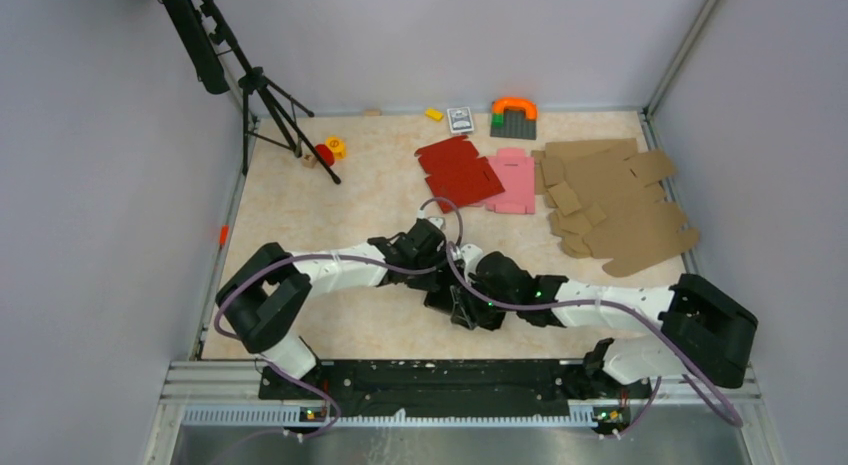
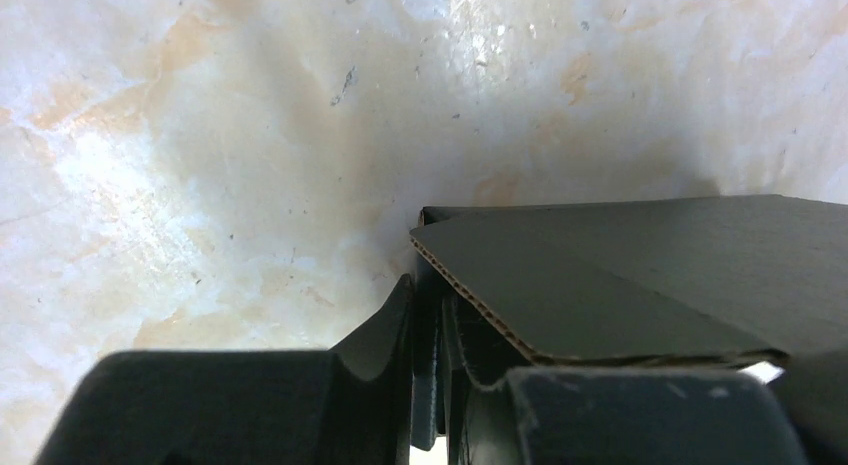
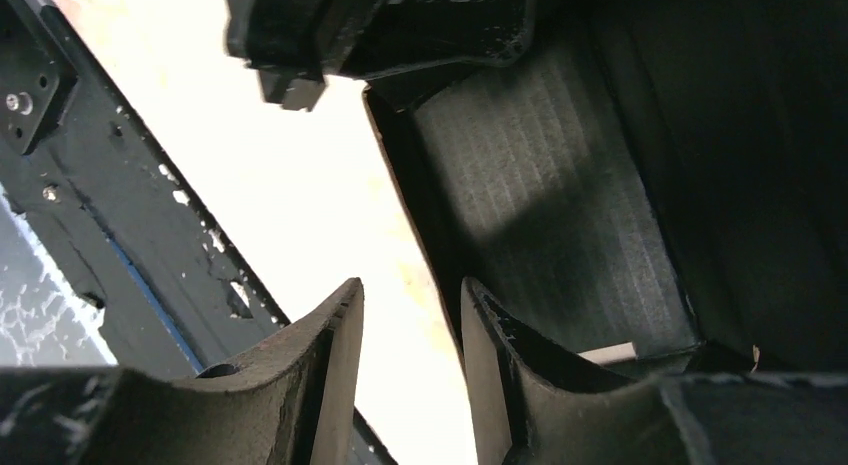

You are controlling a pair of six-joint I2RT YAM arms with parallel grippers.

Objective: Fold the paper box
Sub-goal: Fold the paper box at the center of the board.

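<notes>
We see our left fingers [image 2: 375,350] clamped on a wall of the matte black die-cut cardboard box [image 2: 620,275] at six o'clock on the beige marbled counter [image 2: 200,165], with our right fingers [image 3: 325,355] apart just beside it.

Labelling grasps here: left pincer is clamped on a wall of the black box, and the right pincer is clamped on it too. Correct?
Not quite. The right pincer is open: the right wrist view shows only bright table between its fingers, with the paper box beside them. The left pincer is clamped on a box wall.
</notes>
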